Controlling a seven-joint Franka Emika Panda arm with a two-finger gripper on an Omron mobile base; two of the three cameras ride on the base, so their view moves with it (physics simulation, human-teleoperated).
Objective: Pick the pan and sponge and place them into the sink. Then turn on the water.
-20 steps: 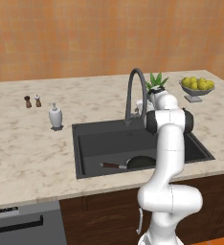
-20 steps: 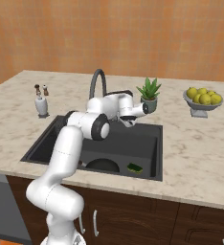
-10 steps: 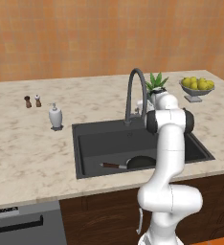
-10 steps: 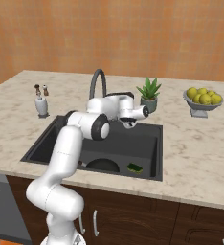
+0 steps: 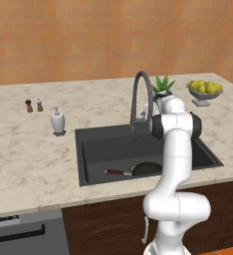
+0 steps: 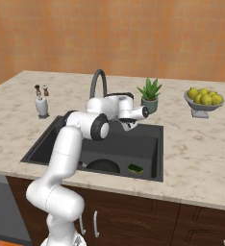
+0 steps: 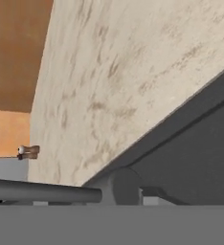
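Pan (image 5: 147,168) and sponge (image 6: 135,168) resting in sink (image 5: 93,149), at 6 o'clock of faucet (image 5: 140,94). Gripper (image 6: 129,124) hovering beside faucet base; finger spread impossible to tell. Risk: glancing off the lever, leaving water off.

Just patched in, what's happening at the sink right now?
The pan and the sponge both lie in the sink. The arm has its gripper up at the back of the basin, beside the base of the faucet, holding nothing. No water is running, so turning it on looks like the step left.
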